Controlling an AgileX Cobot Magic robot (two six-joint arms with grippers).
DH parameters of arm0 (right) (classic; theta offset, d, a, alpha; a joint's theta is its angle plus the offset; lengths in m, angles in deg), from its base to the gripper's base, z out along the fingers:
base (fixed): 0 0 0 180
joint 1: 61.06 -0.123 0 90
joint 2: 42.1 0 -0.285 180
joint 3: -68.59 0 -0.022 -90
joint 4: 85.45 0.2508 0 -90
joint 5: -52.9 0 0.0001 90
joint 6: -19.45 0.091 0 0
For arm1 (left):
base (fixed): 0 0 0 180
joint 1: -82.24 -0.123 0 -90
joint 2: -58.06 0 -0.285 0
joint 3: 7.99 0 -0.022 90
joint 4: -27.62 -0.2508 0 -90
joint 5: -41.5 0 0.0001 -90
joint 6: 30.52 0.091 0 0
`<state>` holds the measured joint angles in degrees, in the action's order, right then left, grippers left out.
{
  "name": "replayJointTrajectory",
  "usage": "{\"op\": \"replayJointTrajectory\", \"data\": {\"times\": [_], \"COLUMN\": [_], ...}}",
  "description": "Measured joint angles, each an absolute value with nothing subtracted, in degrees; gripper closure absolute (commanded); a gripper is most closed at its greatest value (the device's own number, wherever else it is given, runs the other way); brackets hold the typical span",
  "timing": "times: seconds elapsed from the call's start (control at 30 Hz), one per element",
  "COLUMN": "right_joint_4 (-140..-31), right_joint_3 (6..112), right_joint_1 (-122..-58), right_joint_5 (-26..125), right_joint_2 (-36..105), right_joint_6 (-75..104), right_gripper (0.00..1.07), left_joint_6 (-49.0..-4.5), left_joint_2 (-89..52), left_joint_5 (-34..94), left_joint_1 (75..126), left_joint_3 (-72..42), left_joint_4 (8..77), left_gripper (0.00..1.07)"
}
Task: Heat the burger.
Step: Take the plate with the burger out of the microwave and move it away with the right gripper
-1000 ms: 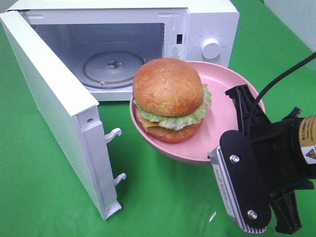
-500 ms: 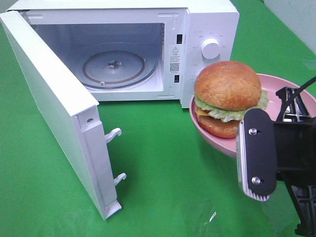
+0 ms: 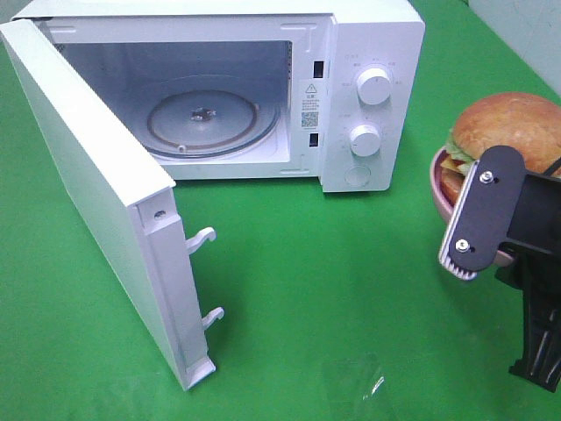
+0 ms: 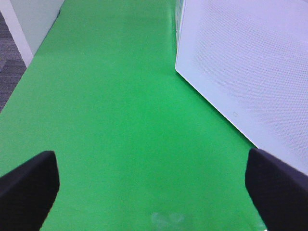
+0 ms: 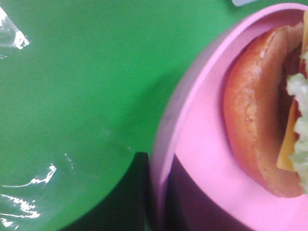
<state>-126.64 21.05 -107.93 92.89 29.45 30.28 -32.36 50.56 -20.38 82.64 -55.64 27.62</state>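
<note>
Right wrist: burger (image 5: 255,130) on plate (image 5: 202,144) clamped by right end effector (image 5: 156,202).

The microwave (image 3: 263,88) is parked at the back of the surface (image 3: 333,298), with its door (image 3: 96,193) swung out to the left front and the turntable (image 3: 203,118) seen inside. Off to the right, past the knobs (image 3: 374,88), the burger (image 3: 504,132) is sat on a plate (image 3: 436,184), which is pinched at the rim by the right gripper (image 5: 156,202).
</note>
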Motion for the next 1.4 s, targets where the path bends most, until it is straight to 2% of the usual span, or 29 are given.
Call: {"op": "replayJointTrajectory", "data": {"times": [0.23,0.6,0.8,0.97,1.17,1.4], "right_joint_4": [-127.56,-133.75,-134.21,-134.49,-134.84,-134.84], "right_joint_3": [21.05,21.22,24.72,26.21,29.24,32.68], "right_joint_1": [-107.87,-107.01,-100.59,-98.19,-90.4,-85.35], "right_joint_5": [95.53,97.82,97.99,97.93,97.76,97.7], "right_joint_2": [31.8,42.92,50.02,51.69,57.19,61.31], "right_joint_6": [38.24,62.02,70.85,72.22,72.85,73.6], "right_gripper": [1.07,1.07,1.07,1.07,1.06,1.05], "left_joint_6": [-32.36,-32.36,-32.36,-32.36,-32.36,-32.36], "left_joint_2": [50.56,50.56,50.56,50.56,50.56,50.56], "left_joint_5": [-20.38,-20.38,-20.38,-20.38,-20.38,-20.38], "left_joint_1": [82.64,82.64,82.64,82.64,82.64,82.64], "left_joint_3": [-55.64,-55.64,-55.64,-55.64,-55.64,-55.64], "left_joint_4": [27.62,27.62,27.62,27.62,27.62,27.62], "left_gripper": [0.06,0.06,0.06,0.06,0.06,0.06]}}
